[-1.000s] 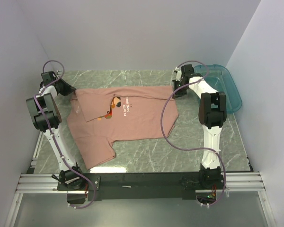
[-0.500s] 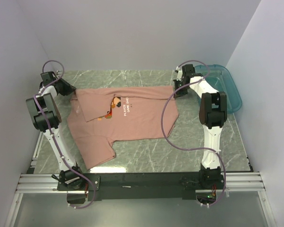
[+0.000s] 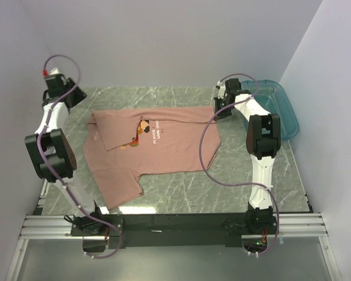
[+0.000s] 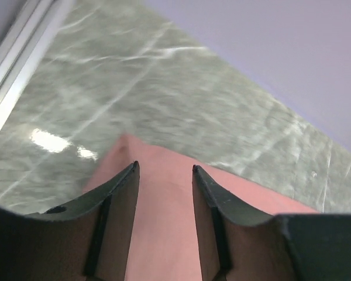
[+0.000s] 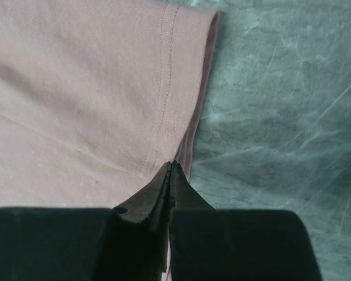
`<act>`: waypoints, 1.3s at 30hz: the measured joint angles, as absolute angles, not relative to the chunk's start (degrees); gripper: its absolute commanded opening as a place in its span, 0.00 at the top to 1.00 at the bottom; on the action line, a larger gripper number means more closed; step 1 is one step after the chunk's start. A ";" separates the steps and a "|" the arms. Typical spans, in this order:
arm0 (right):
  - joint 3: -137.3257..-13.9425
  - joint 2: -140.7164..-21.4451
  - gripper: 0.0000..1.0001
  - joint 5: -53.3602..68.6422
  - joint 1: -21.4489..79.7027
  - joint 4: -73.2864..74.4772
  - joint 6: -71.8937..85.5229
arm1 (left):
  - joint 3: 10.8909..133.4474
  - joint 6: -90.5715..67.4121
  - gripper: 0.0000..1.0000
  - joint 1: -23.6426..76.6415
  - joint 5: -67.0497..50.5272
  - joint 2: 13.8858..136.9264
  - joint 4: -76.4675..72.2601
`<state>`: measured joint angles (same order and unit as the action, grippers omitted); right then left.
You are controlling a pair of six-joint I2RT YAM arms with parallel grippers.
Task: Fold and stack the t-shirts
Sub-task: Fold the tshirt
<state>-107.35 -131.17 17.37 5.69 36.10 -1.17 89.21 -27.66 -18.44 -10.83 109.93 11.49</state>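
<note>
Barely started: one t-shirt (image 3: 164, 146) lies spread mid table (image 3: 251, 170), no tidy fold, nothing stacked. My left claw (image 4: 164, 168) hangs half-parted and empty by its 10 o'clock corner. The right claw (image 5: 171, 167) is pinched tight at the 2 o'clock hem.

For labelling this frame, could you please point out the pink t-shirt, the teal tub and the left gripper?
pink t-shirt (image 3: 175, 147): top view, plain cloth near its middle.
teal tub (image 3: 286, 114): top view, right side wall.
left gripper (image 4: 164, 167): left wrist view, midway between its open fingertips.
</note>
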 measured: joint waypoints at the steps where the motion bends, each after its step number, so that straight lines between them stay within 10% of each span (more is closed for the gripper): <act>1: -107.50 -131.17 1.00 17.41 5.69 36.10 -1.19 | 88.66 -26.35 0.53 -16.91 -9.61 108.05 11.68; 13: -107.77 -131.17 1.00 17.61 5.69 36.12 -1.34 | 88.16 -13.82 0.54 11.44 1.87 111.13 19.27; 39: -108.71 -131.28 1.00 17.63 5.69 36.42 -1.34 | 93.25 -8.93 0.66 16.75 11.90 122.52 25.43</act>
<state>-108.71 -131.28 17.63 5.69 36.42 -1.34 93.25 -8.93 16.75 11.90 122.52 25.43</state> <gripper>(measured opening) 0.007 0.354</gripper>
